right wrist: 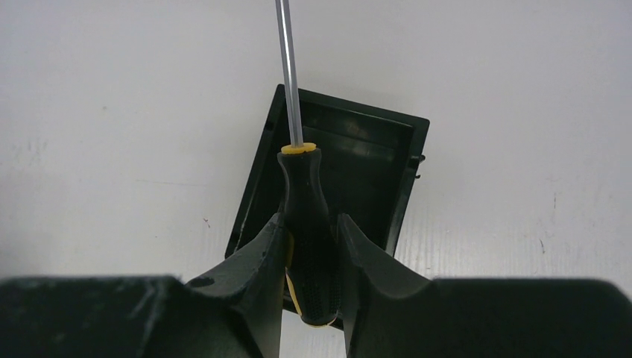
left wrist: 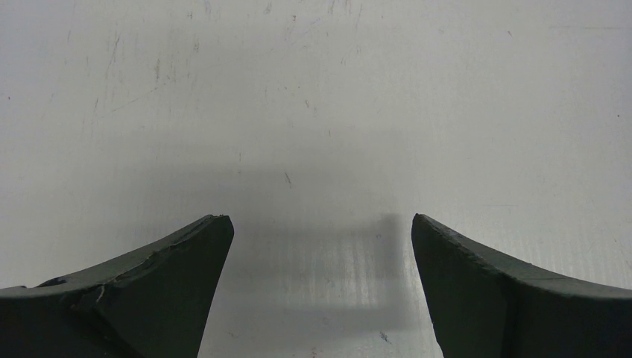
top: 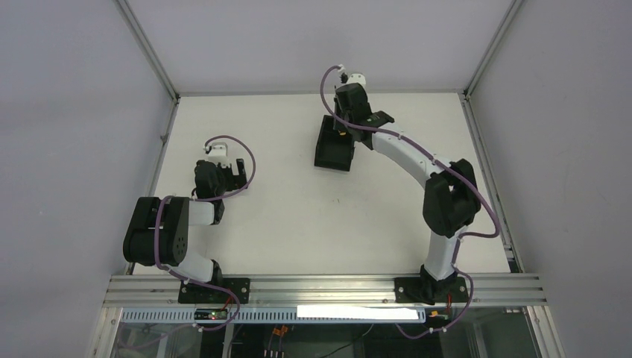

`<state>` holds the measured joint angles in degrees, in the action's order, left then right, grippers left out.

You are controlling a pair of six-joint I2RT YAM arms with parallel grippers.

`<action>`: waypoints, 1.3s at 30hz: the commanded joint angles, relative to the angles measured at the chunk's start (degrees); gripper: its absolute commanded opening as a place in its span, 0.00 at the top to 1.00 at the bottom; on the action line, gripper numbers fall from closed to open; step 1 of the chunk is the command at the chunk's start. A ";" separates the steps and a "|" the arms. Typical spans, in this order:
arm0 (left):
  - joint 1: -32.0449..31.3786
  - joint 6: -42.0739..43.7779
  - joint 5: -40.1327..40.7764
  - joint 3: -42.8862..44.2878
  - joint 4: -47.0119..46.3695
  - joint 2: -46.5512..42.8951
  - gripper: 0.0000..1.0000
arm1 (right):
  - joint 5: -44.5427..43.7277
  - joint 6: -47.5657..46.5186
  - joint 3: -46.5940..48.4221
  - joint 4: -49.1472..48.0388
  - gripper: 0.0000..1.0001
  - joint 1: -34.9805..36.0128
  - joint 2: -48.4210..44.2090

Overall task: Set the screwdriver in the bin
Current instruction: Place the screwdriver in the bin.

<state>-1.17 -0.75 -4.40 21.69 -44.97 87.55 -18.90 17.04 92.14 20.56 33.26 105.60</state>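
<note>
Your right end effector (right wrist: pixel 311 237) is pinching the screwdriver (right wrist: pixel 304 195) by its handle, hanging right over the bin (right wrist: pixel 369 160). Your left end effector (left wrist: pixel 320 231) is spread wide above the table (left wrist: pixel 298 89).

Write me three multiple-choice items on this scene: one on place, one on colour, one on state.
1. The screwdriver is: A lying loose; B held by the right gripper, over the bin; C lying inside the bin.
2. Its collar is: A red; B blue; C yellow.
3. The left gripper is: A open, empty; B shut on the bin; C shut on nothing.
Key: 1 B, fingers pinch it; 2 C, a yellow ring tops the handle; 3 A, only table shows in its wide gap.
</note>
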 commanded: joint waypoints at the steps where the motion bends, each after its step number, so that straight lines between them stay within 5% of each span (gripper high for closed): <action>1: -0.50 -0.21 1.17 0.02 -1.61 -1.15 0.01 | -1.65 -0.01 -1.60 -6.96 1.00 0.52 1.60; 25: -0.46 -0.21 1.16 0.02 -1.71 -1.15 0.01 | -4.31 0.96 -6.30 -10.34 0.95 2.05 10.88; 39: -0.50 -0.24 1.15 0.02 -1.61 -1.15 0.01 | -3.96 -0.20 -4.87 -7.90 0.61 2.43 5.95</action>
<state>-1.17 -0.75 -4.40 21.69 -44.95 87.55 -22.09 17.02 85.03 13.26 35.46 117.69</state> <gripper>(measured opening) 0.992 0.356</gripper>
